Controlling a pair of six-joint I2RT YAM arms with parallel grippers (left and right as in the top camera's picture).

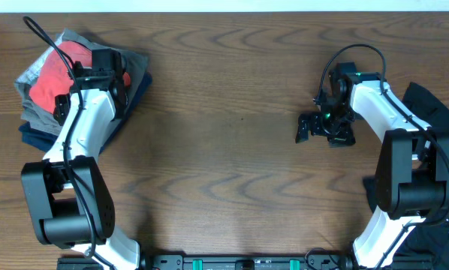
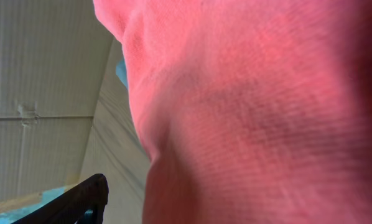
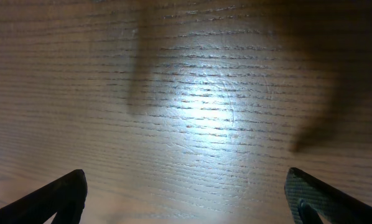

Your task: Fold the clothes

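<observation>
A brown wood-grain table — a bright glare on it; white strip beyond.

- This looks like a robotics lab or a test bench, not a home.
- Two white-and-black robot arms, the left arm and the right arm, stand at one edge of a wood-pattern tabletop.
- A black mounting rail with green parts runs along that edge.
- A loose black cable runs openly to the left arm.

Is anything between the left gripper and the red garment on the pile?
Nothing visible. The left gripper sits right over the red garment topping the pile; red fabric fills its wrist view, with no other item between.
</observation>
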